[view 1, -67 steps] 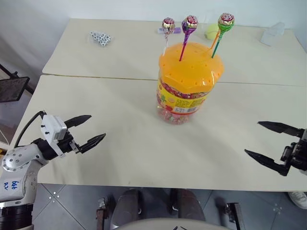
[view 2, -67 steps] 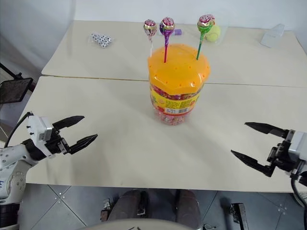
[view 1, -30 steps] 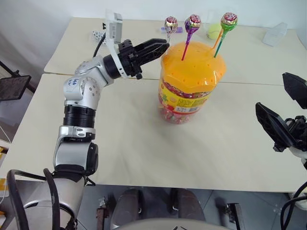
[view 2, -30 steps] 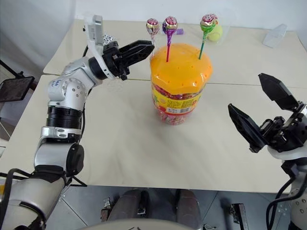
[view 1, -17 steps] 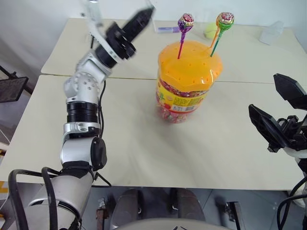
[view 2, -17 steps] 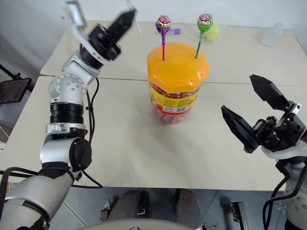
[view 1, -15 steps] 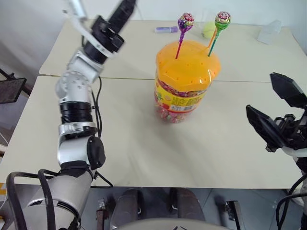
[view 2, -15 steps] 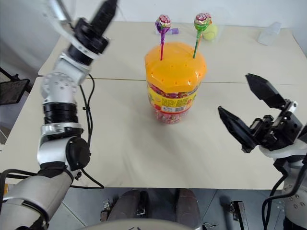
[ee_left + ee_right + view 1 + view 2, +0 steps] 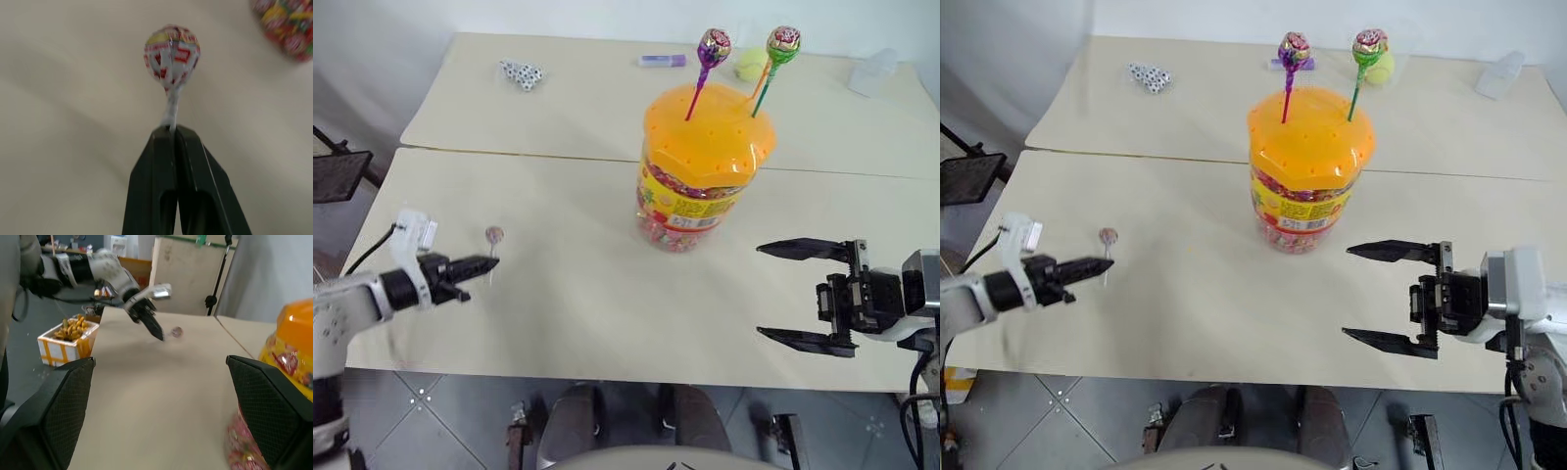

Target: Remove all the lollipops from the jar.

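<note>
The jar (image 9: 700, 166) stands mid-table, clear with a domed orange lid and a yellow-red label. Two lollipops rise from the lid, a purple one (image 9: 713, 45) and a green one (image 9: 784, 40), with an orange stick (image 9: 759, 80) beside the green stick. My left gripper (image 9: 492, 262) hovers low over the near left of the table, shut on the white stick of a pink-wrapped lollipop (image 9: 494, 235), whose head points away from the fingers (image 9: 171, 48). My right gripper (image 9: 760, 292) stands open and empty to the right of the jar, pointing left.
On the far table lie a cluster of small black-and-white pieces (image 9: 521, 74), a purple item (image 9: 663, 61), a yellow-green ball (image 9: 746, 65) and a clear plastic piece (image 9: 872, 70). A seam (image 9: 529, 154) joins the two tables. A box of yellow items (image 9: 66, 338) sits on the floor.
My left arm swung from beside the jar lid up, then down to the near left of the table, taking the pink lollipop out of the lid. My right gripper turned leftward and sank a little.
</note>
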Motion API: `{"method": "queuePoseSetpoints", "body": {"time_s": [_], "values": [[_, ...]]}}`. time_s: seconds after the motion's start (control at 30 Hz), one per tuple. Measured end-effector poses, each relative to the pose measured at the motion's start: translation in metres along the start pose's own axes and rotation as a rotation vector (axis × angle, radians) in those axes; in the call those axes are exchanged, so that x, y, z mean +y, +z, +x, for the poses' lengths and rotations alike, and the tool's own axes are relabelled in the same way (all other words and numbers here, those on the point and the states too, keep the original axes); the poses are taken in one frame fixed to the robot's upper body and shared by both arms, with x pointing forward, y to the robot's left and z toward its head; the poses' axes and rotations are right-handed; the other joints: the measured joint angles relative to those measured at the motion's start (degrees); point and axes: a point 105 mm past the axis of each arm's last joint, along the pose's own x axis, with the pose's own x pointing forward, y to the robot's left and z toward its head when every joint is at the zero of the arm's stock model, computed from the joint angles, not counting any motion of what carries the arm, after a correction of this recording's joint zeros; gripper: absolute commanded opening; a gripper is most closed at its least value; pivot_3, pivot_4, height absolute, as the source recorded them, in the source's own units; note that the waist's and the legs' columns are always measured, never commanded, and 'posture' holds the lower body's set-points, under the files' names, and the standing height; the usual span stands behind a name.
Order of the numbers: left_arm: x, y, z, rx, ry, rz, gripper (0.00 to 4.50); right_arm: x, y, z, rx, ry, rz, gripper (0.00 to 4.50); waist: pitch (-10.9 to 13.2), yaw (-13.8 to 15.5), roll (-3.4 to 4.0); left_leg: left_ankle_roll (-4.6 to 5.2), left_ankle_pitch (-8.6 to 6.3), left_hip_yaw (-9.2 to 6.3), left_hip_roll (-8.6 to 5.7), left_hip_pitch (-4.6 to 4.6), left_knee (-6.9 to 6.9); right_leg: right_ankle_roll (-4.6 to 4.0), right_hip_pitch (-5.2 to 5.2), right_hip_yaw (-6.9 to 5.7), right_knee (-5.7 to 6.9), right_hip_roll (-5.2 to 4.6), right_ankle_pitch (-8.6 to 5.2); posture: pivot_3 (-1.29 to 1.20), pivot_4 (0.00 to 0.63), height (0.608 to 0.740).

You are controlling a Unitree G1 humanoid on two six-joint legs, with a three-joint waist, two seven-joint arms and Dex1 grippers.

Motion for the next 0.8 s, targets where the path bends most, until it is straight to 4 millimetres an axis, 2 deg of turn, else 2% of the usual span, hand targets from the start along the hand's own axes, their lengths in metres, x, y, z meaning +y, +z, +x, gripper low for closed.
{"method": "queuePoseSetpoints", "body": {"time_s": [0.03, 0.2, 0.23, 0.3, 0.37, 0.4, 0.47, 0.53, 0.63, 0.8], "values": [[0.001, -0.003, -0.002, 0.009, 0.020, 0.006, 0.62, -0.001, -0.002, -0.002, 0.006, 0.000, -0.005, 4.50, 0.0, -0.1, 0.00, -0.04, -0.01, 0.00, 0.02, 0.02, 0.00, -0.03, -0.01, 0.08, 0.01, 0.00, -0.02, 0.00, 0.150, 0.740], [-0.001, -0.007, -0.003, 0.010, -0.010, 0.055, 2.12, -0.006, -0.006, -0.005, 0.006, -0.029, -0.009, 4.50, -0.1, -0.2, 0.23, -0.18, -0.07, 0.12, 0.07, 0.10, -0.07, -0.12, -0.13, 0.09, 0.16, 0.04, -0.06, 0.00, 0.150, 0.740], [-0.001, -0.002, -0.003, -0.014, -0.043, 0.089, 2.40, -0.008, -0.005, -0.006, 0.000, -0.053, -0.012, 4.50, -0.1, -0.2, 0.23, -0.20, -0.06, 0.19, 0.07, 0.04, -0.07, -0.15, -0.31, 0.04, 0.19, 0.05, -0.08, 0.00, 0.150, 0.740], [-0.002, 0.020, -0.005, -0.115, -0.129, 0.193, 3.00, -0.014, 0.000, -0.011, -0.013, -0.129, -0.022, 4.50, -0.1, 0.1, 0.23, -0.22, -0.02, 0.35, 0.04, -0.16, -0.07, -0.17, -0.62, -0.12, 0.29, 0.07, -0.09, 0.00, 0.150, 0.740], [-0.015, 0.062, -0.014, -0.277, -0.267, 0.393, 3.00, -0.023, 0.009, -0.018, -0.043, -0.230, -0.033, 4.50, -0.1, 0.2, 0.20, -0.20, 0.03, 0.43, 0.04, -0.33, -0.02, -0.18, -0.78, -0.14, 0.54, 0.09, -0.08, 0.00, 0.150, 0.740], [-0.020, 0.073, -0.019, -0.308, -0.287, 0.455, 3.00, -0.025, 0.012, -0.019, -0.050, -0.247, -0.042, 4.50, -0.1, 0.1, 0.19, -0.20, 0.03, 0.50, 0.04, -0.33, -0.02, -0.19, -0.80, -0.13, 0.56, 0.08, -0.07, 0.00, 0.150, 0.740], [-0.046, 0.114, -0.022, -0.411, -0.445, 0.572, 3.00, -0.028, 0.021, -0.026, -0.076, -0.341, -0.051, 4.50, -0.1, 0.2, 0.21, -0.13, 0.06, 0.55, -0.01, -0.31, 0.01, -0.13, -0.85, -0.18, 0.70, 0.07, -0.04, 0.00, 0.150, 0.740], [-0.073, 0.134, -0.019, -0.448, -0.573, 0.657, 3.00, -0.031, 0.030, -0.030, -0.097, -0.400, -0.073, 4.50, -0.1, 0.1, 0.21, -0.10, 0.05, 0.61, -0.15, -0.29, 0.01, -0.07, -0.83, -0.16, 0.71, 0.07, -0.01, 0.00, 0.150, 0.740], [-0.114, 0.164, 0.006, -0.558, -0.759, 0.700, 3.00, -0.038, 0.041, -0.041, -0.135, -0.516, -0.103, 4.50, -0.1, 0.3, 0.21, 0.01, 0.10, 0.80, -0.42, -0.28, 0.05, 0.00, -0.76, -0.14, 0.74, 0.06, 0.03, 0.00, 0.150, 0.740], [-0.169, 0.195, 0.059, -0.609, -0.879, 0.669, 3.00, -0.042, 0.050, -0.051, -0.197, -0.663, -0.127, 4.50, -0.1, 0.0, 0.12, 0.06, 0.13, 1.00, -0.44, -0.36, 0.08, 0.04, -0.81, -0.12, 0.71, 0.06, 0.05, 0.00, 0.150, 0.740]]}}
